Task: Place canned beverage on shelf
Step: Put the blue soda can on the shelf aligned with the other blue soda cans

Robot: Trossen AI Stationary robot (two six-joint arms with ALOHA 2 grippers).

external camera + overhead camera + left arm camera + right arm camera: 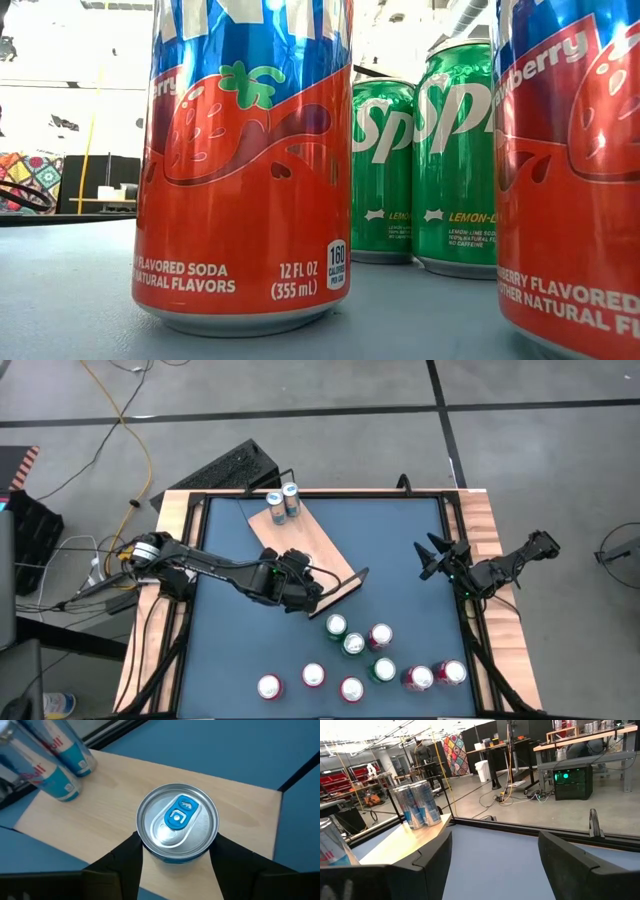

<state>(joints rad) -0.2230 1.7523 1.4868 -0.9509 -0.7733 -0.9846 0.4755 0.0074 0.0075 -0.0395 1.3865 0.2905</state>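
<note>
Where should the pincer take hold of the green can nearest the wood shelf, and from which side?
Grip the green can around its round side wall, coming straight down from above: it stands upright, lid up. Close the fingers across the side away from the neighbouring green can, which stands close. The shelf lies just beyond.

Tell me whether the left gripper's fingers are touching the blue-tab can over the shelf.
Touching. In the left wrist view both dark fingers press against opposite sides of the can, no gap showing, above the shelf.

Two cans [282, 501] at shelf [325, 550] far end; loose cans [352, 644] near table front.
</note>
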